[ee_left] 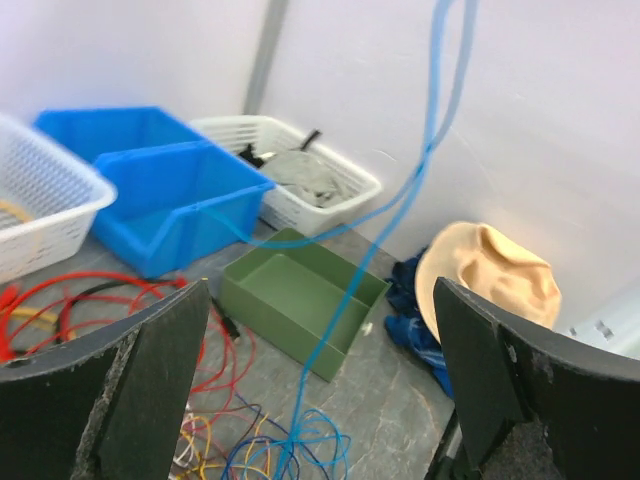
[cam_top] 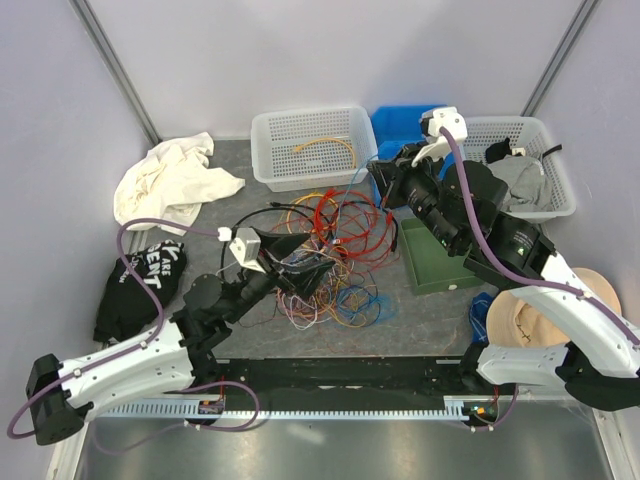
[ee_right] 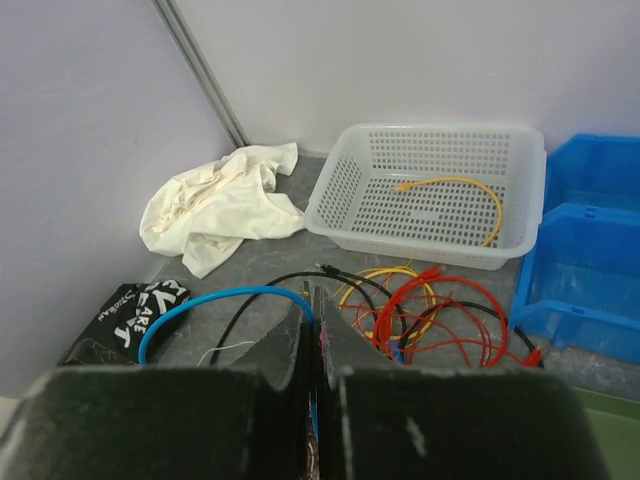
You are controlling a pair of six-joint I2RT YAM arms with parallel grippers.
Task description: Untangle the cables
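While viewing from the top, I'm seeing the cables (cam_top: pixel 335 250) lying in a tangled heap mid-table, between my arms and just near of the white basket (cam_top: pixel 300 182). My left pincer (cam_top: pixel 298 262) is sitting at the heap's left edge, jaws standing wide, gripping nothing. My right pincer (cam_top: pixel 383 185) is sitting at the heap's far right edge, beside the blue bin (cam_top: pixel 400 122). A green tray (cam_top: pixel 440 270) is lying just right of the heap.

Left wrist: my fingers (ee_left: pixel 150 380) are framing the view, well apart, nothing between them. A blue cable (ee_left: pixel 430 150) is running doubled from the top of frame, one strand going down into the heap's near loops, crossing in front of the green tray. A tan hat (ee_left: pixel 490 275) is lying at the right.

Right wrist: my jaws are pressing together, pinching the blue cable, which is arcing away left over the table. Red, yellow and black loops are lying beyond, near the basket, and one yellow cable (ee_right: pixel 460 185) is lying inside it.
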